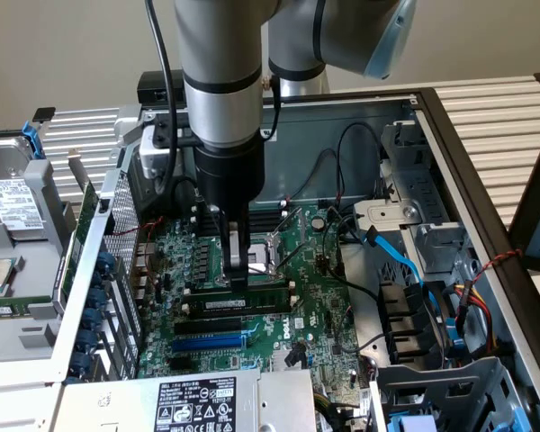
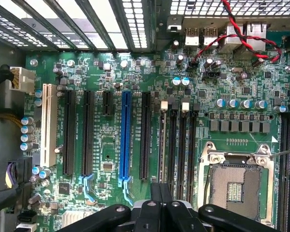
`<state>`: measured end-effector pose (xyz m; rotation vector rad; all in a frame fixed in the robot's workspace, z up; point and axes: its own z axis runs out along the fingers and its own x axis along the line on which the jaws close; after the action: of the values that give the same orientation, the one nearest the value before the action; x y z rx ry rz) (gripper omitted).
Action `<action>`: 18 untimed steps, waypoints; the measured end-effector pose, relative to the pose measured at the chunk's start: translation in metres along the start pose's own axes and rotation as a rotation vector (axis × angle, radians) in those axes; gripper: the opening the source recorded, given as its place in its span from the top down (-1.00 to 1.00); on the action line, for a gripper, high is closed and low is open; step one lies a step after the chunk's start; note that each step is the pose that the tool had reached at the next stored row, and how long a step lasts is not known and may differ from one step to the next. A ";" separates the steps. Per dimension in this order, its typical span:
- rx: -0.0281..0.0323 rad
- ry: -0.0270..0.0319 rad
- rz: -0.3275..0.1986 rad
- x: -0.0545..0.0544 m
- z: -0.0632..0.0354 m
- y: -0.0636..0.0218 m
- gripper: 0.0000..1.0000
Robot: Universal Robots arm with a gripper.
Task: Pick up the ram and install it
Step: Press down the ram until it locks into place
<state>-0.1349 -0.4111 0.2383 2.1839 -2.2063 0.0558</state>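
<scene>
The gripper (image 1: pixel 238 270), fingers shut, holds nothing. It presses on the ram (image 1: pixel 243 304), which lies in a memory slot beside the CPU socket (image 1: pixel 263 254).

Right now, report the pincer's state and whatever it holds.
Pincer: shut, fingertips down at the ram lying in the memory slots on the motherboard; whether it grips the ram cannot be told.

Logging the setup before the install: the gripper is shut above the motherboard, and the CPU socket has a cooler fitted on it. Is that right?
Not quite. No cooler sits on the CPU socket: the wrist view shows it bare inside its metal frame. The gripper is shut above the motherboard, as you said.
</scene>
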 end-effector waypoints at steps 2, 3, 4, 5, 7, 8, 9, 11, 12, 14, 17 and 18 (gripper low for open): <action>0.0000 0.0001 0.000 -0.001 0.0011 -0.0001 0.79; 0.0002 0.0000 0.000 -0.001 0.0016 -0.0001 0.79; 0.0002 0.0000 0.000 -0.002 0.0020 -0.0001 0.79; 0.0004 -0.0001 0.000 -0.002 0.0024 -0.0001 0.79; 0.0006 -0.0001 0.000 -0.002 0.0032 -0.0001 0.79; 0.0007 -0.0002 0.000 -0.002 0.0036 -0.0001 0.79; 0.0006 0.0000 0.000 -0.002 0.0039 -0.0001 0.79; 0.0007 -0.0001 0.000 -0.002 0.0047 -0.0001 0.79; 0.0006 -0.0001 0.000 -0.002 0.0051 -0.0001 0.79; 0.0005 0.0000 0.000 -0.002 0.0056 -0.0001 0.79; 0.0005 0.0000 0.000 -0.003 0.0063 -0.0001 0.79; 0.0006 0.0000 0.000 -0.003 0.0066 -0.0001 0.79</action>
<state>-0.1348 -0.4088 0.2315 2.1843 -2.2065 0.0564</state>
